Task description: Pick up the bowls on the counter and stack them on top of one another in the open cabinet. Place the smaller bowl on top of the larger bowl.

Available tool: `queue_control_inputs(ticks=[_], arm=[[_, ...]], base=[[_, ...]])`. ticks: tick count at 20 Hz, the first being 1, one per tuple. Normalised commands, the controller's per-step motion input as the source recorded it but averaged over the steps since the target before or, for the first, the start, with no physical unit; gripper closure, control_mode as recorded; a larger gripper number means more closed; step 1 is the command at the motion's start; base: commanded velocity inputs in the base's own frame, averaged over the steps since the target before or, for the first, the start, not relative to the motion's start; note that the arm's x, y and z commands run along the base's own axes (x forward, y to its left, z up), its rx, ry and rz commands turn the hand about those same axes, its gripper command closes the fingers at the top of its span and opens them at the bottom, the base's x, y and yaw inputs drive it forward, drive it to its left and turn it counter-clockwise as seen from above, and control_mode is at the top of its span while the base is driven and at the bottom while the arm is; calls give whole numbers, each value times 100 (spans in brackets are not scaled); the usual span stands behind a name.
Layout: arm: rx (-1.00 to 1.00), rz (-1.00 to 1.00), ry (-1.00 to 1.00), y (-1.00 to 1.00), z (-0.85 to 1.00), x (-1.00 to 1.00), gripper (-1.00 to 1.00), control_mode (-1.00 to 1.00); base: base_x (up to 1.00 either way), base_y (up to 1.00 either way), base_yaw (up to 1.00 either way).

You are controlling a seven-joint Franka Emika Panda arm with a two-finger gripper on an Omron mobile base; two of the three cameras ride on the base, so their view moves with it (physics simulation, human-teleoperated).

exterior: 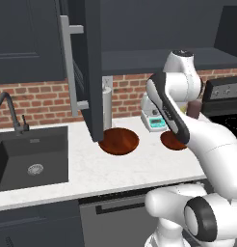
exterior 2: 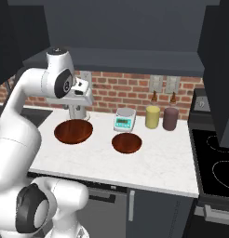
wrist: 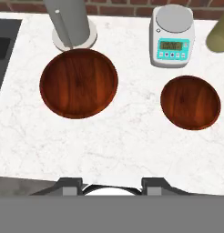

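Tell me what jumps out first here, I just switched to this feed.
Two glossy reddish-brown bowls sit on the white counter: the larger bowl just in front of a grey cylinder, the smaller bowl apart from it, in front of the white kitchen scale. The gripper hangs above the counter, holding nothing. The open cabinet door hangs high up, to the left of the larger bowl.

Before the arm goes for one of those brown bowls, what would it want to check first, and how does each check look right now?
1. Larger bowl lies free on the counter: ok.
2. Smaller bowl sits apart from the kitchen scale: ok.
3. Both bowls are empty: ok.
4. Gripper holds nothing: ok, nothing sits between its tips.
5. Grey cylinder stands just behind the larger bowl, a possible bump: not ok.
6. Open cabinet shelf is free for stacking: cannot tell, its inside is hidden.
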Motion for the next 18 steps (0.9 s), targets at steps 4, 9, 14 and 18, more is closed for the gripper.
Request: queue_control_inputs(ticks=[4, 9, 14, 18], arm=[[2, -5, 3, -31, -19, -6, -100, -100], [3, -22, 1, -99, -45, -24, -100, -100], [6, -42, 14, -100, -46, -1, -100, -100], [9, -43, 19, -100, -38, 0, -100, -100]], base=[[0, 0, 0], [0, 0, 0], [0, 0, 0], [0, 0, 0]])
